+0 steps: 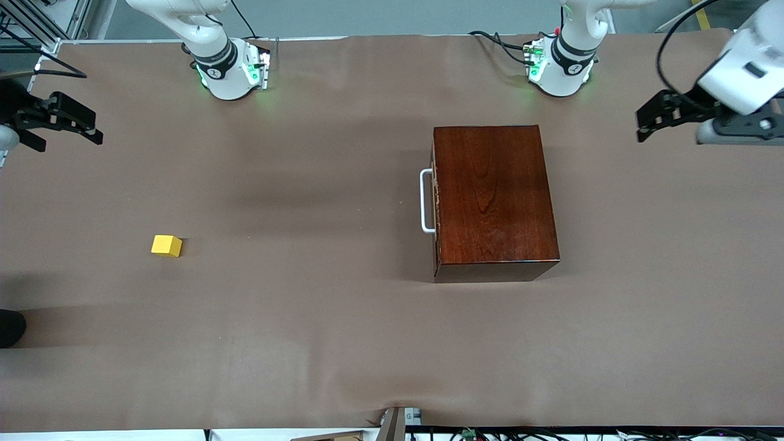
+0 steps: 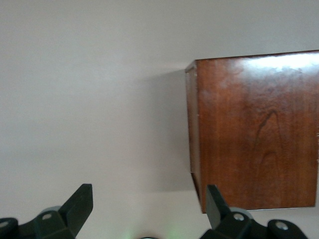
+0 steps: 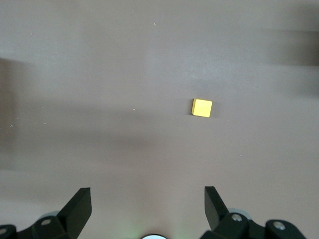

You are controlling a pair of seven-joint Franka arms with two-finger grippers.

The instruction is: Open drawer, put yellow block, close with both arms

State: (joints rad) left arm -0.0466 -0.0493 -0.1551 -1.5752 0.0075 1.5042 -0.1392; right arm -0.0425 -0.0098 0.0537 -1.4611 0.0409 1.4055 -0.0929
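Observation:
The reddish-brown wooden box (image 1: pixel 495 199) stands toward the left arm's end of the table. Its drawer is shut, with the white bar handle (image 1: pixel 426 202) facing the right arm's end. The box also shows in the left wrist view (image 2: pixel 254 129). The yellow block (image 1: pixel 166 245) lies on the table toward the right arm's end, and shows in the right wrist view (image 3: pixel 202 107). My left gripper (image 1: pixel 649 119) is open and empty, high over the table's left-arm end. My right gripper (image 1: pixel 86 125) is open and empty, high over the right-arm end.
A brown cloth (image 1: pixel 318 318) covers the table. The two arm bases (image 1: pixel 236 70) (image 1: pixel 560 67) stand along the edge farthest from the front camera. Cables and a frame part (image 1: pixel 392 422) lie past the edge nearest the camera.

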